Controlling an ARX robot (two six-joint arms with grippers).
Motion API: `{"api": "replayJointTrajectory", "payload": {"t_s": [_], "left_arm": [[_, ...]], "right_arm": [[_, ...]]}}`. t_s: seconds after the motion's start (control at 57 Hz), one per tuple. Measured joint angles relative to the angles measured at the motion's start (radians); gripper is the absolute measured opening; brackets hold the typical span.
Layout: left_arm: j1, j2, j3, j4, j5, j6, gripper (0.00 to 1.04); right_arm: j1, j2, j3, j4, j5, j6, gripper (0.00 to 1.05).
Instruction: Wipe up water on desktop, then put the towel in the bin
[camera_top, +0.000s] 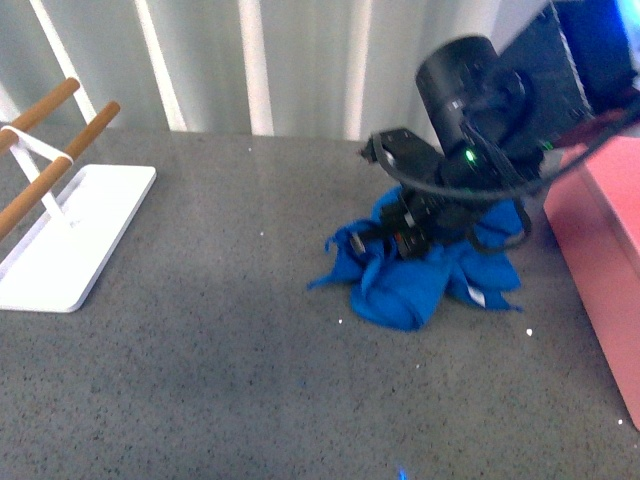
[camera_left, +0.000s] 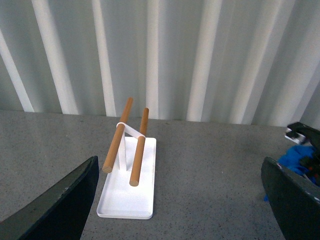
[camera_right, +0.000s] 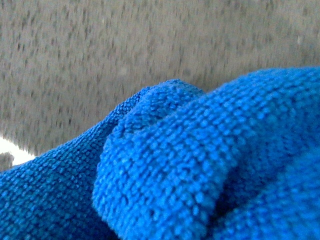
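The blue towel (camera_top: 415, 280) lies bunched on the dark grey desktop (camera_top: 220, 350), right of centre. My right gripper (camera_top: 415, 235) presses down into it from above and is shut on the towel; its fingers are buried in the cloth. Up close, the towel (camera_right: 200, 170) fills the right wrist view, with desktop (camera_right: 125, 55) behind. The salmon-pink bin (camera_top: 605, 240) stands just right of the towel. My left gripper (camera_left: 185, 200) is open over bare desktop, its dark fingers (camera_left: 70, 205) at the frame's sides. An edge of the towel (camera_left: 300, 157) shows there too. No water is discernible.
A white tray-based rack (camera_top: 70, 230) with two wooden rods (camera_top: 45, 150) stands at the far left, also seen as the rack (camera_left: 127, 190) in the left wrist view. A corrugated grey wall (camera_top: 250, 60) closes the back of the desktop.
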Motion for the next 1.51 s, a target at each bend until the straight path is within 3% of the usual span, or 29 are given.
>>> {"api": "replayJointTrajectory", "payload": {"t_s": [0.175,0.333,0.473,0.596,0.719,0.894,1.227,1.367,1.508], "left_arm": [[0.0,0.0,0.0,0.0,0.0,0.0,0.98],[0.0,0.0,0.0,0.0,0.0,0.0,0.98],[0.0,0.0,0.0,0.0,0.0,0.0,0.98],[0.0,0.0,0.0,0.0,0.0,0.0,0.98],[0.0,0.0,0.0,0.0,0.0,0.0,0.98],[0.0,0.0,0.0,0.0,0.0,0.0,0.98],[0.0,0.0,0.0,0.0,0.0,0.0,0.98],[0.0,0.0,0.0,0.0,0.0,0.0,0.98],[0.0,0.0,0.0,0.0,0.0,0.0,0.98]], "right_arm": [[0.05,0.172,0.346,-0.133,0.01,0.002,0.06],[0.137,0.339,0.671,-0.223,-0.054,0.005,0.06],[0.195,0.36,0.711,-0.223,-0.115,0.01,0.06],[0.238,0.322,0.627,-0.159,-0.117,0.011,0.06],[0.243,0.27,0.532,-0.103,-0.033,0.061,0.06],[0.192,0.156,0.404,-0.042,0.217,0.116,0.06],[0.068,-0.15,0.327,-0.019,0.193,-0.04,0.06],[0.058,-0.242,0.434,-0.141,0.289,-0.067,0.06],[0.024,-0.266,0.642,-0.58,0.54,0.057,0.06]]}}
